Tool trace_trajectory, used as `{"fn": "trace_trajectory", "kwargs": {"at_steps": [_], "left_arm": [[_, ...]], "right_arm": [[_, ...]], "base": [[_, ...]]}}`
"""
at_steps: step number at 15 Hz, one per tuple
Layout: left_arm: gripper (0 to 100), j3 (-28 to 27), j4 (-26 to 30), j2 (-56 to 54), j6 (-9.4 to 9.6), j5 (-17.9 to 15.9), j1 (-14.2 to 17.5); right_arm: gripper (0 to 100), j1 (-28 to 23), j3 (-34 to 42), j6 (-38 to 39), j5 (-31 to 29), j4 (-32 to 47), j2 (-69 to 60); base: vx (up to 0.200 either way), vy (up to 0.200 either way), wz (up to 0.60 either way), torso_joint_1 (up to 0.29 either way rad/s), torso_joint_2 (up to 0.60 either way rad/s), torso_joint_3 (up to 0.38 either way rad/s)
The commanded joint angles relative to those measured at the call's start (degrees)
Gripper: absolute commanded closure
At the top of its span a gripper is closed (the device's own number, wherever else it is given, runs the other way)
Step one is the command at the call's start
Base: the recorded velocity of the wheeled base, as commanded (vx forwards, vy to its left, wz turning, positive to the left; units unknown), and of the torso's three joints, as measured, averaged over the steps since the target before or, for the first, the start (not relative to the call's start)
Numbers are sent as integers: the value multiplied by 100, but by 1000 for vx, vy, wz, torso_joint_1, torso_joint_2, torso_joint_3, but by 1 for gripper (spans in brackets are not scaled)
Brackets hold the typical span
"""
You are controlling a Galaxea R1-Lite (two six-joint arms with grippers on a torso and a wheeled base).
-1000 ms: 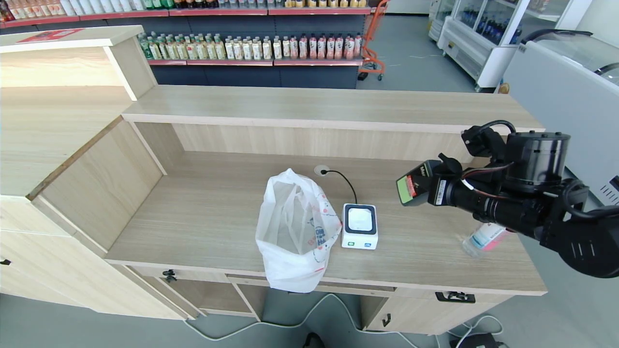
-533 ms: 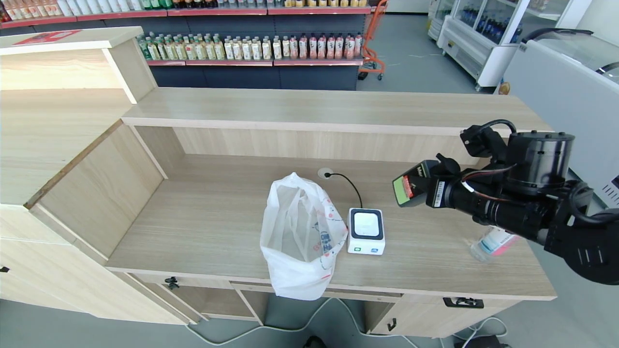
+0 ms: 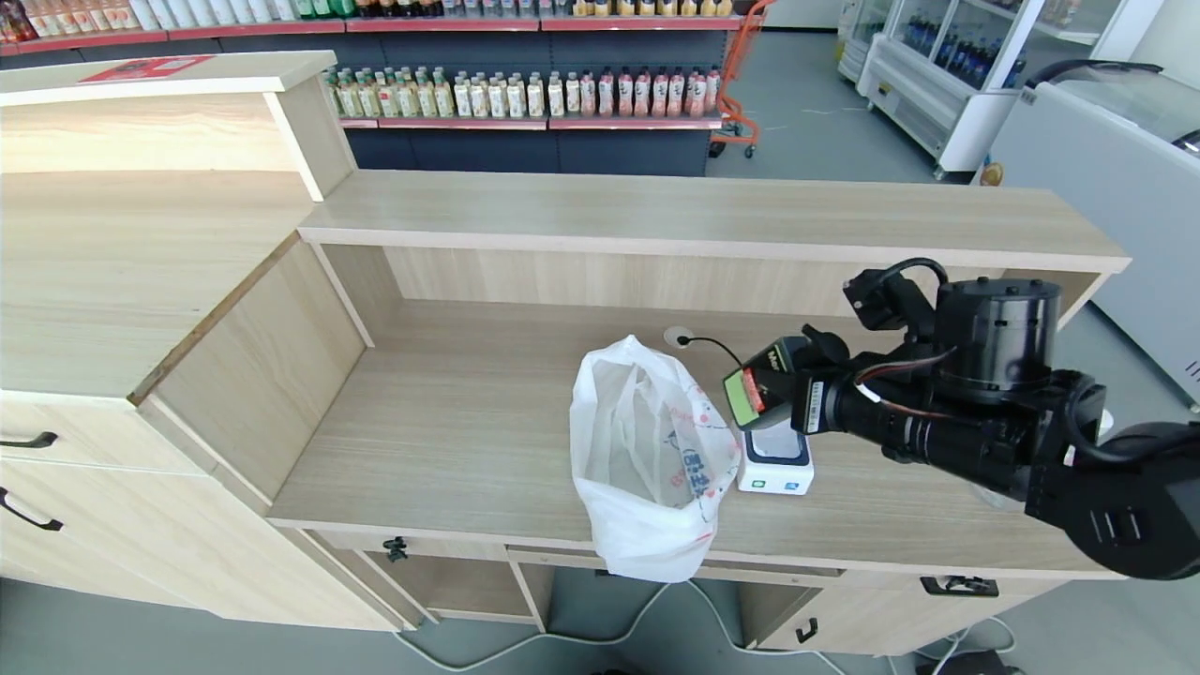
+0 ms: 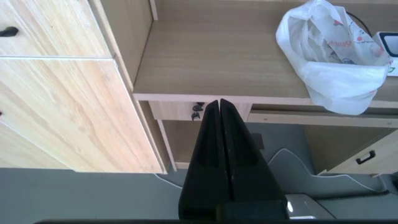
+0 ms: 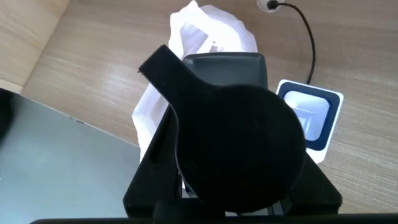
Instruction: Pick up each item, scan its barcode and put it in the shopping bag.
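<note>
The right claw point(image 3: 786, 389), right of centre in the head view, pinches a dark box point(image 3: 750, 398). The box overlaps the upper edge of the scanner point(image 3: 776, 464) on the worktop point(image 3: 450, 441). The shopping bag point(image 3: 647, 469) stands open just left of them. The left claw point(image 4: 219, 124) is pressed together.

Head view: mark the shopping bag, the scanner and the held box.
shopping bag point(image 3: 637, 534), head view, lower outer wall.
scanner point(image 3: 774, 480), head view, white front side.
box point(image 3: 747, 397), head view, green end face.
</note>
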Motion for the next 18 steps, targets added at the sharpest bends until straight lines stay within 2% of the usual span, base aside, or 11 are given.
{"fn": "trace_trajectory", "kwargs": {"at_steps": [1, 8, 14, 18], "left_arm": [[100, 1, -3, -2, -1, -1, 1], [100, 1, -3, -2, -1, -1, 1], [100, 1, -3, -2, -1, -1, 1], [100, 1, -3, -2, -1, -1, 1]], "right_arm": [[100, 62, -84, -12, -8, -15, 386], [100, 176, -207, -47, -26, -86, 1265], [100, 448, -532, -671, 18, -604, 2074], [100, 501, -752, -768, 9, -675, 2584]], "base": [[0, 0, 0, 0, 0, 0], [0, 0, 0, 0, 0, 0], [0, 0, 0, 0, 0, 0], [0, 0, 0, 0, 0, 0]]}}
